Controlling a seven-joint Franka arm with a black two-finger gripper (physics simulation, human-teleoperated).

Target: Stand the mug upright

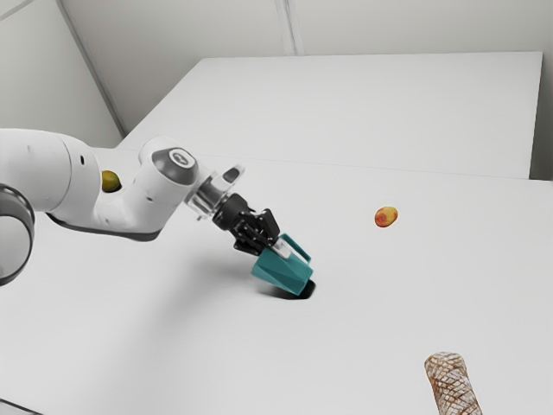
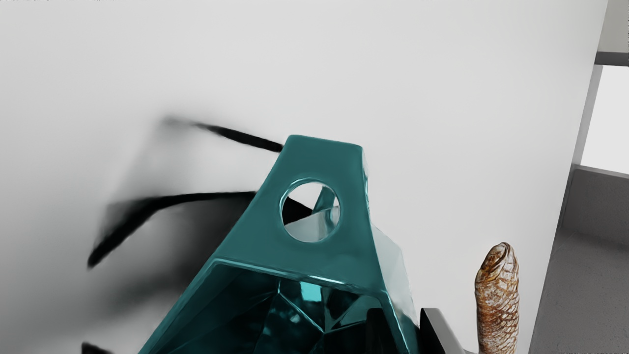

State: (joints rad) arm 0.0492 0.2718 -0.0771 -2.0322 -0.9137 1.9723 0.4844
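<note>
First inspector: Operator, your gripper [image 1: 275,245] is pinching the wall of the teal mug [image 1: 283,271], one finger [image 2: 377,330] inside the mouth, the other [image 2: 435,322] outside.

Second inspector: Noted. You have the mug tilted, mouth toward your gripper, base slanting down toward the exterior view's right. Contact with the table [image 1: 363,337] cannot be determined.

First inspector: Your other items?

Second inspector: You have a red-and-yellow fruit [image 1: 386,216] and a brown crusty loaf [image 1: 454,385] toward the exterior view's right, both apart from the mug; an olive-green round object [image 1: 110,181] shows partly behind your arm [image 1: 130,203].
</note>
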